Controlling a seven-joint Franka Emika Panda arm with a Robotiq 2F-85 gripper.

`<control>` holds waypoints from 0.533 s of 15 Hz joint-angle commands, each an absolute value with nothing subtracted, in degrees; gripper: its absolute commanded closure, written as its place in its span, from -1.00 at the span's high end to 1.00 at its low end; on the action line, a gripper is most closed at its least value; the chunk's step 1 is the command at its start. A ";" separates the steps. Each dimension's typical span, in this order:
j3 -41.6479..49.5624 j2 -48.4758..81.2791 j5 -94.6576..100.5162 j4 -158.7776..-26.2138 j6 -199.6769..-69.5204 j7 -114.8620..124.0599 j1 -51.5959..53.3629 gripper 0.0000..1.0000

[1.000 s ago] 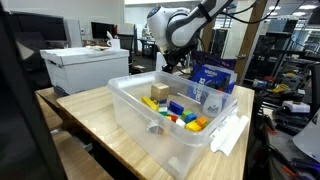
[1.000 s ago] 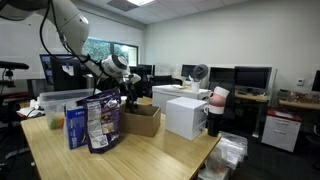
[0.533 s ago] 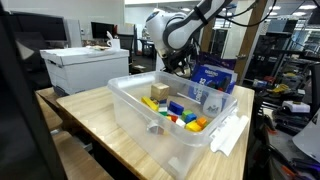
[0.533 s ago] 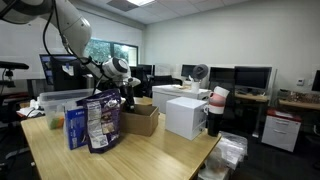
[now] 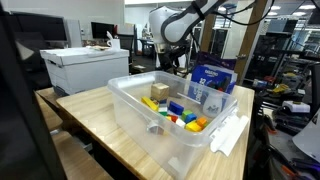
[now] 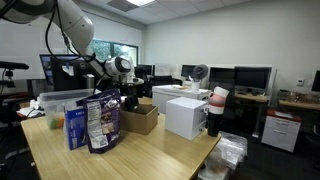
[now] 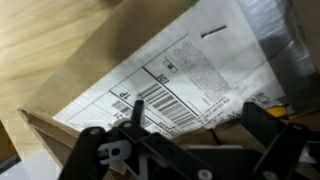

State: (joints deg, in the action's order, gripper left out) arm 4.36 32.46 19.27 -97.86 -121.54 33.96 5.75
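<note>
Has lowered the gripper (image 6: 130,93) a little over the last second: now lower above the cardboard box (image 6: 142,120) than before, and shifted slightly left in one exterior view. Carries nothing with it. Keeps the gripper (image 7: 185,140) spread wide, jaws far apart at the bottom of the wrist view, with only the box's paper label (image 7: 185,75) seen through the gap. Touches the cardboard nowhere. Reads, from that, as a hover over the box rather than a grasp: nothing picked up, nothing visibly put in.

Stands on the table (image 6: 150,155), toward its far side, just right of the snack bag (image 6: 100,122) and left of the white box (image 6: 185,115). Hides behind the clear plastic bin (image 5: 135,105) from the opposite camera, leaving just the gripper (image 5: 177,64) in sight above the bin's far rim. Looks open at the top, with a flap turned outward.

Lies slantwise under the wrist camera: runs, by label and flap edge (image 7: 110,60), from lower left to upper right. Puts the label's long axis roughly diagonal to the line between the jaws. Cannot tell the whole box's long axis for sure; seems to run left to right along the table in an exterior view.
</note>
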 commanded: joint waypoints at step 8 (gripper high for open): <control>1.02 32.81 12.87 -99.04 -131.99 3.96 1.00 1.00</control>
